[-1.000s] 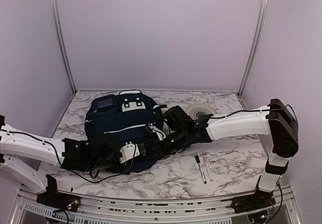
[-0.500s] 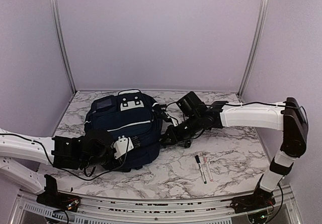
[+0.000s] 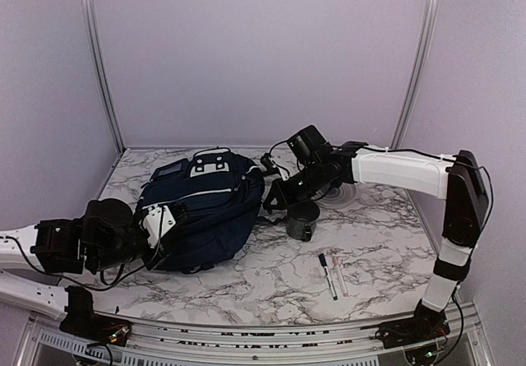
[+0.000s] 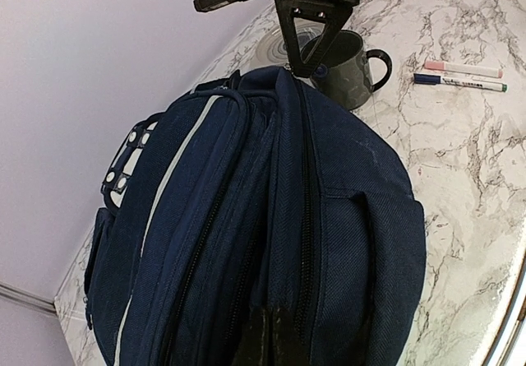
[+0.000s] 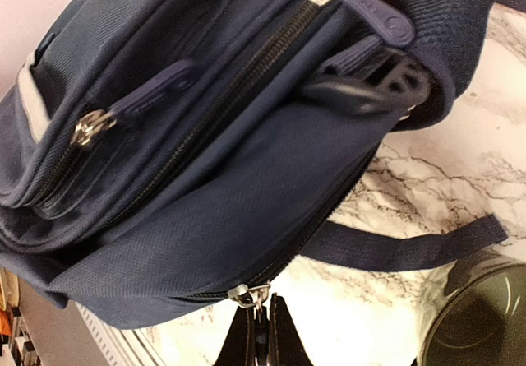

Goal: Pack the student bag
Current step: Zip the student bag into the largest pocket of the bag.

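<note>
Across the left of the marble table [image 3: 386, 251], the large navy-blue fabric backpack [image 3: 209, 210] lies between two arms: left fingers [image 4: 261, 345] clenched on its upper edge, right fingers [image 5: 283, 345] pinching a metal zip pull [image 5: 251, 294]. The zip should run best drawn along its track, fabric taut.

Navy student bag [image 4: 329, 218], mug [image 4: 347, 82], 2 markers [image 4: 460, 81] beyond.

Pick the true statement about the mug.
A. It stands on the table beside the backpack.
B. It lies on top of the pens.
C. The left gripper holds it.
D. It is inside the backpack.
A: the mug stands upright on the table next to the backpack, apart from the pens.
</note>
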`<action>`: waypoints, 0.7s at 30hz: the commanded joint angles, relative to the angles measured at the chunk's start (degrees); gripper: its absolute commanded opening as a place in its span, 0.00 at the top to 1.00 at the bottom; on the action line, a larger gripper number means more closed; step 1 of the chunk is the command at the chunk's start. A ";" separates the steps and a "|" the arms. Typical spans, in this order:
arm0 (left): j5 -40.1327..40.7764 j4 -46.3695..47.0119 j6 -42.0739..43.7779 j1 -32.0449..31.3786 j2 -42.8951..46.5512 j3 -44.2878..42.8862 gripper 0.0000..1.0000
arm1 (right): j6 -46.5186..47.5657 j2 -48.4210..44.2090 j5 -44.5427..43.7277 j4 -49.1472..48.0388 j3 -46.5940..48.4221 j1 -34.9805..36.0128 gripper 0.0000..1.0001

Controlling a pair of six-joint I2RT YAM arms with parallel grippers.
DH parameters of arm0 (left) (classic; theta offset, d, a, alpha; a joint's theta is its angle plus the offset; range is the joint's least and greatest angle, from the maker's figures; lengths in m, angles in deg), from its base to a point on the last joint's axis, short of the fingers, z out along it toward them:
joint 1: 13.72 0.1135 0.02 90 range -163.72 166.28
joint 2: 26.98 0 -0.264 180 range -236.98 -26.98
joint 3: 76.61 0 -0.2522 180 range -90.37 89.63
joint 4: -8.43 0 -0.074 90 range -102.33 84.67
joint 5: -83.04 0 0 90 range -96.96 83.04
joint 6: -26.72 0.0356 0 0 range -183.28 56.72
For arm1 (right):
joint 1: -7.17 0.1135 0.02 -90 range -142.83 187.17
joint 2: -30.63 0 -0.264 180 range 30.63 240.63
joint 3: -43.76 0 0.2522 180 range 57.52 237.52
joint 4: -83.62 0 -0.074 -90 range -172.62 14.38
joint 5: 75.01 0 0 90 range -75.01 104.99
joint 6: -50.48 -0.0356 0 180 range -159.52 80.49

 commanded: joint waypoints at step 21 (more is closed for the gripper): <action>2.81 -3.10 -0.76 -2.09 3.98 0.55 1.00 | 3.62 13.29 -20.17 -3.05 16.66 -6.61 1.00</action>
